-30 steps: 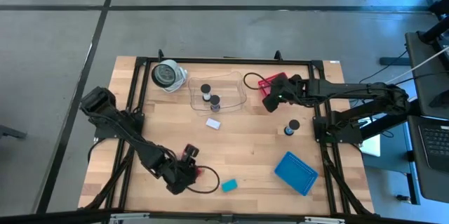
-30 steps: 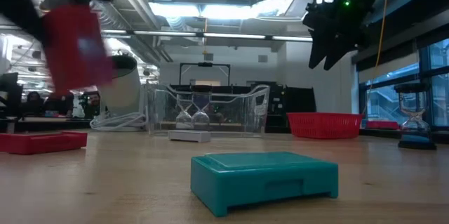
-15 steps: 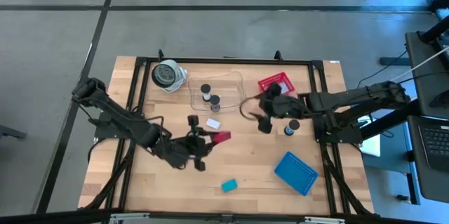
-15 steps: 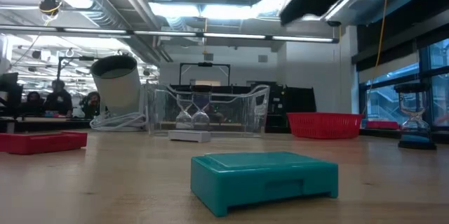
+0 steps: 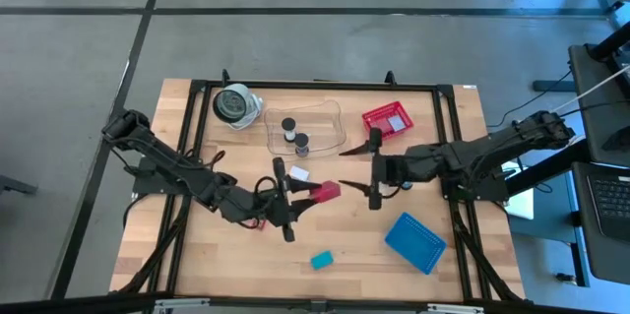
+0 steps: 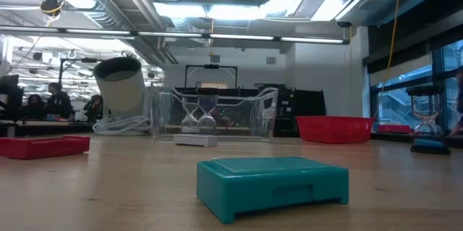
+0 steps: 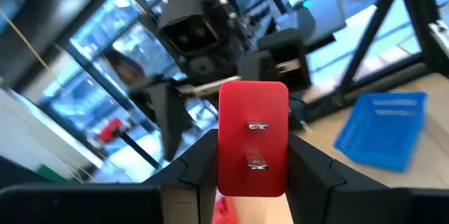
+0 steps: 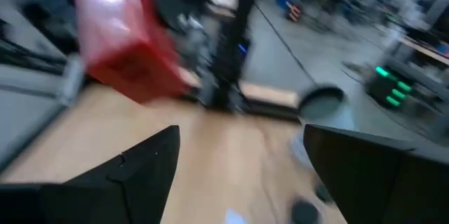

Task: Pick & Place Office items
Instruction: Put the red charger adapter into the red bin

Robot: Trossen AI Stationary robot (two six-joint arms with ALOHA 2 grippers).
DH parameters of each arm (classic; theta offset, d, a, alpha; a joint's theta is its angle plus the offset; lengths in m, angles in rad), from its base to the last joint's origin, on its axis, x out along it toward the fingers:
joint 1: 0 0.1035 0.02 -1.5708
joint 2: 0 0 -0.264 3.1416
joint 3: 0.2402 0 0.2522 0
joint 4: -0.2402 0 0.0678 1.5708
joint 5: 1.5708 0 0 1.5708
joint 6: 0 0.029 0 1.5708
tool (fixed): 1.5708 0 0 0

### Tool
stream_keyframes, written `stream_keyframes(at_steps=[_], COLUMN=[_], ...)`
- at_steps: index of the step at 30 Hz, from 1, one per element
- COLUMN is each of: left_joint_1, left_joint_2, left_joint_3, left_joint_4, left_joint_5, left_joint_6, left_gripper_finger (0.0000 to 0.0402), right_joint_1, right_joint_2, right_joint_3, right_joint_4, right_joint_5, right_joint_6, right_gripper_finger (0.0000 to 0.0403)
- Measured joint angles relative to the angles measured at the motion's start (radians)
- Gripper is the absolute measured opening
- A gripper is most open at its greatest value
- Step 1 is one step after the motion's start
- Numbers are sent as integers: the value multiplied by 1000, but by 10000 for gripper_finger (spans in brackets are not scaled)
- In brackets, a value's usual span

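Above the table's middle, the left gripper [image 5: 307, 194] is gripping a red block [image 5: 328, 191] and offering it to the right gripper [image 5: 372, 169], whose spread jaws likely need to close next.

The right wrist view is heavily blurred: the red block [image 8: 123, 38] shows only as a smeared shape, and the small dark items on the wood cannot be identified. In the low view neither arm appears — the teal box [image 6: 273, 185] fills the foreground, and the red tray [image 6: 40, 146] is cut off at the edge. The red block's lower end [image 7: 252, 136] is visible between the fingers [image 7: 196, 171].
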Motion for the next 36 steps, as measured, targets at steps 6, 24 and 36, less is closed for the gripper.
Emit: stream_keyframes(at_steps=[6,24,36], left_joint_1=[24,126,134], left_joint_2=[6,8,8], left_joint_3=[0,0,0], left_joint_4=[81,133,136], left_joint_5=[51,182,229], left_joint_6=[81,11,-25], left_gripper_finger=[118,118,118], right_joint_1=[1,0,0], right_joint_2=[0,0,1], right_joint_3=[0,0,0], right_joint_4=[96,169,168], right_joint_5=[-144,-159,-136], right_joint_6=[-1,-60,-72], right_gripper_finger=[307,285,143])
